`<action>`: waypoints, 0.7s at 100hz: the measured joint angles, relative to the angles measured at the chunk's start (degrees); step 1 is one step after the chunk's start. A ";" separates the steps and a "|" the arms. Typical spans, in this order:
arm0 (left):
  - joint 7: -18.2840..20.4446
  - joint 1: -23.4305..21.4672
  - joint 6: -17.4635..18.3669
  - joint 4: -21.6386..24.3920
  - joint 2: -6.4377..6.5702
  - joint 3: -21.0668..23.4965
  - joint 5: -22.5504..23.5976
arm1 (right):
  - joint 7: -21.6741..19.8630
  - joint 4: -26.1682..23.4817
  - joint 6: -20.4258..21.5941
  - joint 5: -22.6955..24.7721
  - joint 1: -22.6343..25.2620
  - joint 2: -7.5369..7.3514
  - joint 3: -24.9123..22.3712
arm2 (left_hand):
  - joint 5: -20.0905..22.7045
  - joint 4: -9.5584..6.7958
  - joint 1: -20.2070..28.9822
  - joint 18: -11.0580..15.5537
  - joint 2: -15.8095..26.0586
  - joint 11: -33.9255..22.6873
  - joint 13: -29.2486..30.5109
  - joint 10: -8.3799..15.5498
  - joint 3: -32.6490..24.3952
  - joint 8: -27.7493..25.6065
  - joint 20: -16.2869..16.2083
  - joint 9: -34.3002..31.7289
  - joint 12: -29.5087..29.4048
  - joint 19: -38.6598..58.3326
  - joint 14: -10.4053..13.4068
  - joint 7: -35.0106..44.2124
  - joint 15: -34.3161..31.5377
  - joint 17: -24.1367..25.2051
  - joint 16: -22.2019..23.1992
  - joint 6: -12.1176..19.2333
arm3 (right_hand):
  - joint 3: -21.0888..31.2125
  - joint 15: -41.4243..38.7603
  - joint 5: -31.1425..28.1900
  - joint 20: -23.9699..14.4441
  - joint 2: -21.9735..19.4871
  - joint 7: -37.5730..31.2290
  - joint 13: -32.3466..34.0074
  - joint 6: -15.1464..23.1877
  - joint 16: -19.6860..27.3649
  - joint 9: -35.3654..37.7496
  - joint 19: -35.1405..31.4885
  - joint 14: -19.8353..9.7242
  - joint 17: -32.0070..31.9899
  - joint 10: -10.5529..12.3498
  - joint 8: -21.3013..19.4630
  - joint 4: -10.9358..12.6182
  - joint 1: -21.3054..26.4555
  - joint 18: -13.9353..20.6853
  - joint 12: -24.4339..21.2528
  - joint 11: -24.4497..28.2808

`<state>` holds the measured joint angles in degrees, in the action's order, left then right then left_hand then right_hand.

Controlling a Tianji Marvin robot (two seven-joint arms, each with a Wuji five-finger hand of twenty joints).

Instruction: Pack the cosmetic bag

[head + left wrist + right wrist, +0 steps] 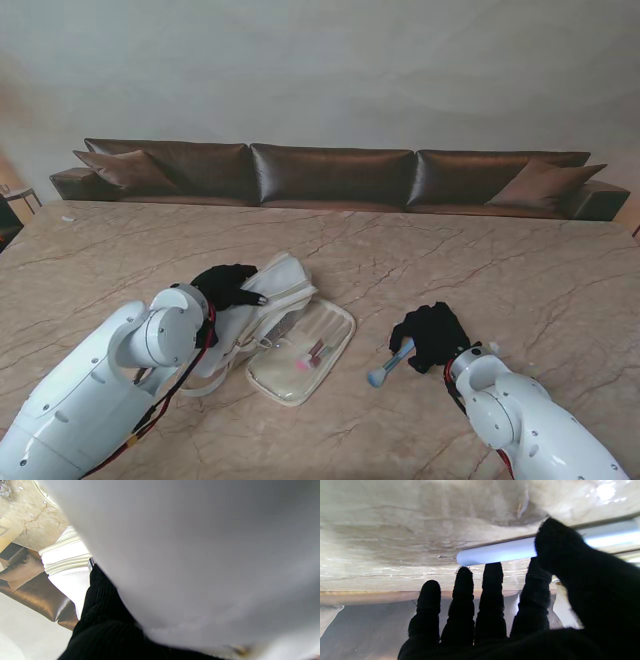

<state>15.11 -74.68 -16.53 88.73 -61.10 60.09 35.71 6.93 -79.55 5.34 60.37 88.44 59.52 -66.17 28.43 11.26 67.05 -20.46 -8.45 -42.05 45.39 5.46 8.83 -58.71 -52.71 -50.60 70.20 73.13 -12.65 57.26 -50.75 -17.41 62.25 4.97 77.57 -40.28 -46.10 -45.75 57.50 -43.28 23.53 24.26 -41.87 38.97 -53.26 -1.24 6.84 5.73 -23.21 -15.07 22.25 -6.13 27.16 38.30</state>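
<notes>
White cosmetics bag lies open mid-table; left robot hand grips its far-left flap; right robot hand, fingers apart, rests over the blue brush right of it.

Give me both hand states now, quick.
Left hand: on the white bag, grip cannot be told.
Right hand: fingers around the blue brush, closure cannot be told.
</notes>
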 measured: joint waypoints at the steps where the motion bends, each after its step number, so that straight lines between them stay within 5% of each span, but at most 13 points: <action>1: 0.00 0.01 0.00 0.00 0.00 -0.02 0.00 | 0.07 0.06 -0.03 0.01 -0.03 0.00 0.03 | 0.00 0.00 0.00 0.00 0.00 0.00 0.00 0.00 0.00 0.00 0.00 0.00 0.00 0.00 0.00 0.00 0.00 0.00 0.00 0.00 | 0.00 0.00 -0.02 0.01 0.00 -0.38 0.00 0.09 0.00 0.00 -0.05 0.00 0.00 0.12 0.00 -0.42 0.00 -0.01 0.00 0.00; 7: 0.01 0.06 0.00 -0.01 0.01 -0.12 0.00 | 0.35 0.29 -0.10 0.03 -0.14 0.03 0.14 | 0.00 0.00 0.00 0.00 0.00 0.00 0.00 0.00 0.00 0.00 0.00 0.00 0.01 0.00 0.00 0.10 0.02 0.00 0.00 0.00 | -0.56 0.00 -0.03 0.05 0.00 -1.11 0.00 0.66 0.00 0.01 -0.18 0.01 0.01 0.42 0.00 -2.37 0.00 -0.04 0.00 0.00; 35: -0.04 0.36 -0.05 -0.19 0.02 -0.55 -0.18 | 0.78 0.74 -0.88 -0.88 -0.63 0.09 1.12 | 0.00 0.00 0.00 0.02 0.00 -0.01 0.00 0.00 0.00 0.00 0.00 0.00 0.02 -0.02 0.00 0.35 0.19 0.02 0.00 0.00 | -1.17 -0.06 -1.14 0.09 1.41 -3.89 0.57 2.20 0.00 1.79 -0.55 0.01 0.13 0.49 1.00 -4.74 0.00 -0.27 0.50 0.10; 56: 0.13 0.35 0.00 -0.19 0.01 -0.41 -0.08 | 3.02 2.08 -2.03 -0.45 -1.66 0.16 2.63 | 0.00 0.00 0.00 0.04 0.00 -0.01 0.00 0.00 0.00 0.00 0.01 0.00 0.02 -0.02 0.01 0.35 0.56 0.03 0.00 0.00 | -1.99 -0.77 -4.40 0.09 1.44 -12.50 3.04 3.48 -0.33 3.82 -2.07 0.01 1.69 2.44 9.34 -8.77 0.60 -0.37 1.50 1.48; 70: 0.19 0.26 0.13 -0.13 0.01 -0.30 -0.01 | 3.00 2.23 -2.31 0.48 -1.96 0.23 2.73 | 0.00 0.00 0.00 0.04 0.00 -0.01 0.00 0.00 0.00 0.00 0.01 0.01 0.02 -0.02 0.01 0.35 0.57 0.25 0.00 0.00 | -2.32 -1.42 -7.23 0.04 1.21 -13.29 4.06 3.68 -0.72 5.80 -2.81 0.01 2.65 3.25 12.34 -9.09 0.60 -0.41 1.49 1.47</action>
<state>15.30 -74.41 -16.40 88.60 -61.08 59.78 35.70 9.93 -77.32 3.03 60.85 86.48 59.76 -63.44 28.43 11.26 67.05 -20.42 -8.45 -42.06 45.39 5.45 8.83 -58.71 -52.70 -50.59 70.22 73.10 -12.64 57.61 -50.18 -17.16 62.25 4.97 75.25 -41.70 -53.34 -45.71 58.71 -56.57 27.59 27.94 -42.58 44.76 -56.07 -1.23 9.49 8.99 -10.87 -24.15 22.85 -6.54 28.65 39.77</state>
